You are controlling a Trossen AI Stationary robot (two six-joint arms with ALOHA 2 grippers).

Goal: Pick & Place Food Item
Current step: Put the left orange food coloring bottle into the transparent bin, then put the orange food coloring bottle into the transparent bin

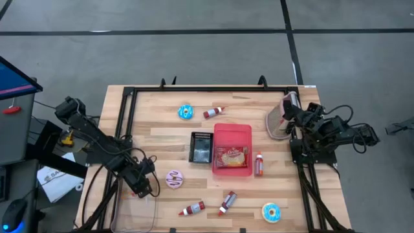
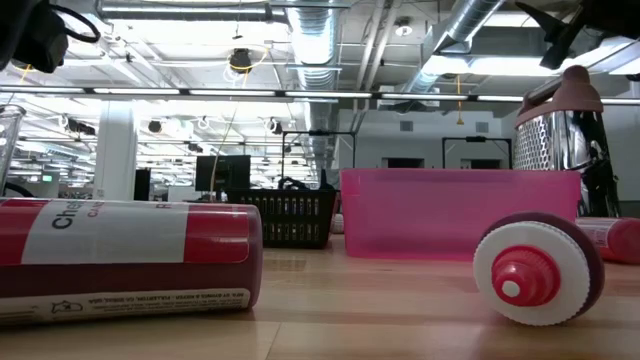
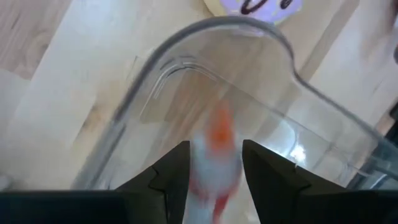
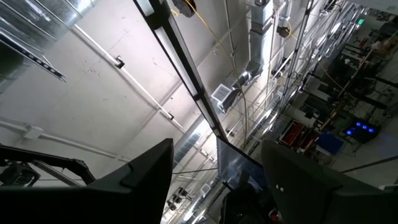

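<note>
My left gripper [image 1: 143,189] points down into a clear plastic bin [image 1: 139,210] at the table's near left corner. In the left wrist view its fingers [image 3: 171,177] stand apart over the bin's rim [image 3: 224,25] and floor. A red-and-white bottle [image 3: 214,155] shows between them, smeared along its length. A pink-iced donut [image 1: 174,179] lies just right of the bin. My right gripper [image 4: 214,149] is open and held high at the table's right, pointing up at the ceiling with nothing between its fingers. My left gripper has the bottle [image 3: 214,134] between its two fingers, which point down into the clear bin. The bottle shows smeared while the fingers are sharp. Whether the fingers touch it I cannot tell.
A pink bin [image 1: 231,133] with a food packet and a black basket [image 1: 200,147] stand mid-table. A grater [image 1: 279,116] stands at the right. Two blue donuts [image 1: 185,112] [image 1: 272,212] and several small bottles [image 1: 192,209] lie scattered around them.
</note>
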